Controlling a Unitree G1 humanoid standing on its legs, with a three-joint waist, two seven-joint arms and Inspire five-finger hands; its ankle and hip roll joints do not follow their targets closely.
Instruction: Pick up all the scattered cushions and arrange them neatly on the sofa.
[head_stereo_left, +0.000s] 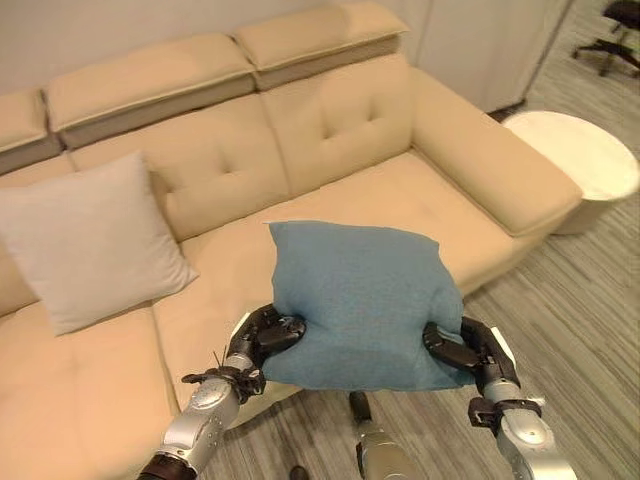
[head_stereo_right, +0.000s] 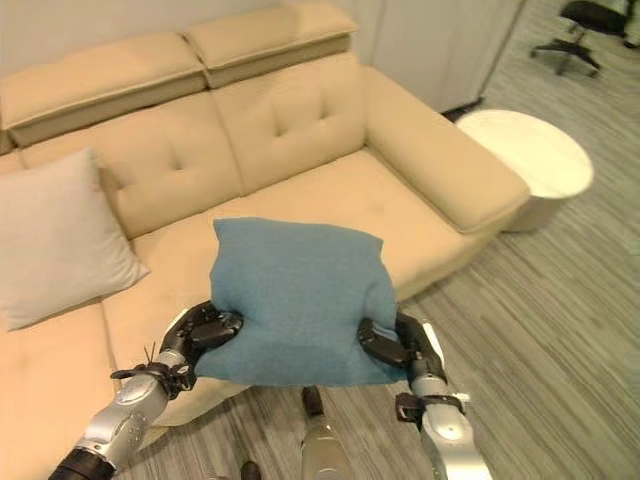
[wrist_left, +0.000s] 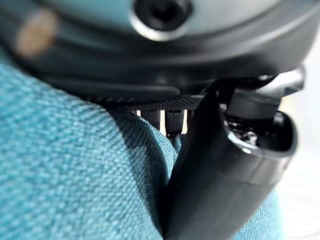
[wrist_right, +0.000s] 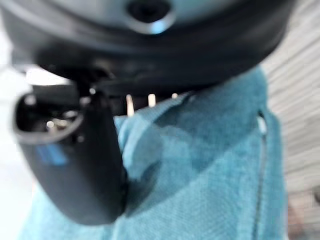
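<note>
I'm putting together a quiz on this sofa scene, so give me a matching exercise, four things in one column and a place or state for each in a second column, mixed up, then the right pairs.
Things:
1. blue cushion
2. grey cushion
3. round white table
4. office chair

Places or states:
A. on the floor beside the sofa's armrest
B. leaning against the sofa's backrest
C. held between the left hand and the right hand
D. far corner of the room

Pairs: 1-C, 2-B, 3-A, 4-D
</note>
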